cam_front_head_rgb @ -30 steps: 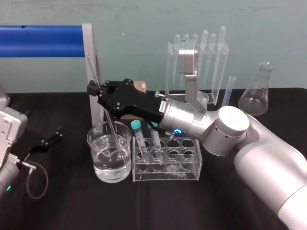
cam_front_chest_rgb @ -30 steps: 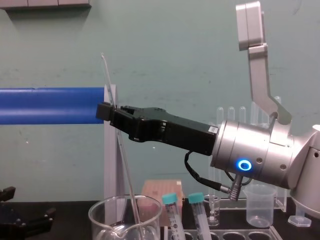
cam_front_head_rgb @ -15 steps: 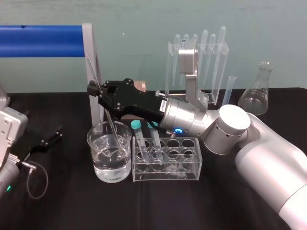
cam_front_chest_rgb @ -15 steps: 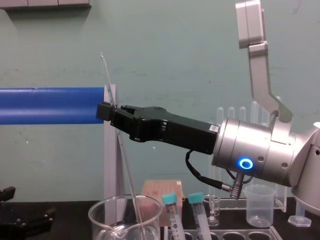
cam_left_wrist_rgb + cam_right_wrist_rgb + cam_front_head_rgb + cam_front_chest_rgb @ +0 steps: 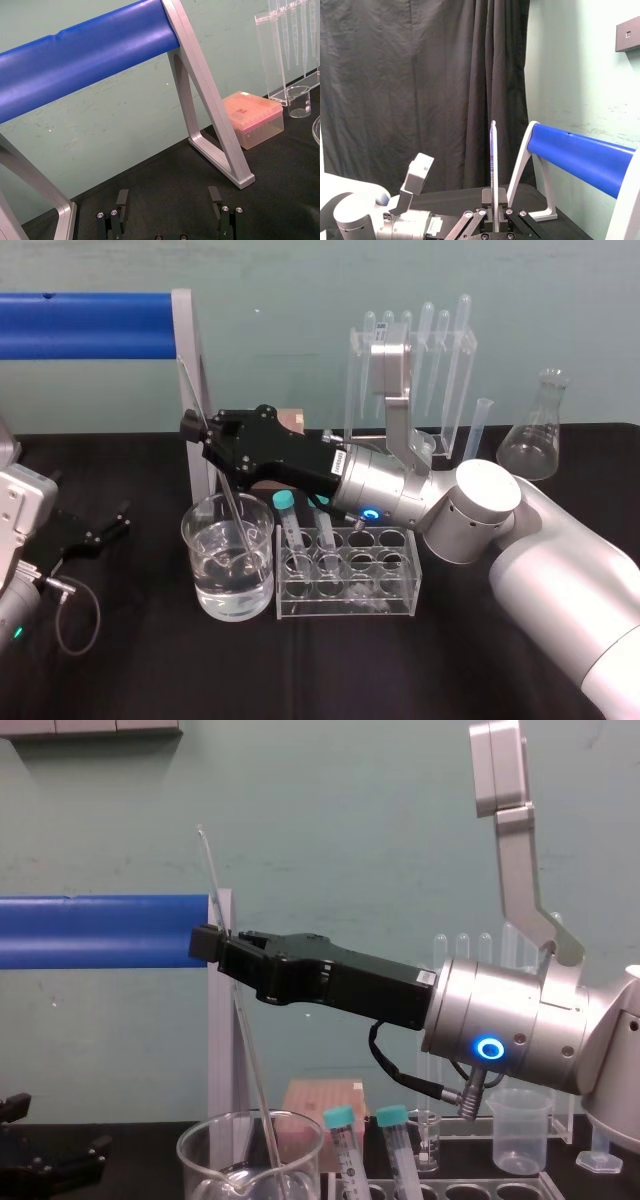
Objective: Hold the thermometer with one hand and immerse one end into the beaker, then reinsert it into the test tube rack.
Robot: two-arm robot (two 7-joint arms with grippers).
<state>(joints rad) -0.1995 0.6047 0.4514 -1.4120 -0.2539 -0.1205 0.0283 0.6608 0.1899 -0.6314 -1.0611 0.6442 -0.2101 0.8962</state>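
My right gripper (image 5: 196, 427) is shut on the thermometer (image 5: 228, 502), a long thin clear rod held tilted, about a third of the way down its length. Its lower end is inside the wide glass beaker (image 5: 197, 550), in the clear liquid. The chest view shows the thermometer (image 5: 250, 1055) slanting down from the right gripper (image 5: 210, 942) into the beaker (image 5: 200, 1145). The clear test tube rack (image 5: 400, 592) stands just right of the beaker with two teal-capped tubes (image 5: 288, 512). My left gripper (image 5: 95, 530) is held open above the table at far left, its fingers (image 5: 121, 199) apart.
A grey frame with a blue bar (image 5: 85, 325) stands behind the beaker. An acrylic pipette stand (image 5: 415, 370), a slim cylinder (image 5: 478, 425) and a conical flask (image 5: 535, 440) are at the back right. A pink box (image 5: 255, 117) sits near the frame's foot.
The right gripper and thermometer have barely moved; the rod's lower end stays in the beaker. The left arm has not moved.
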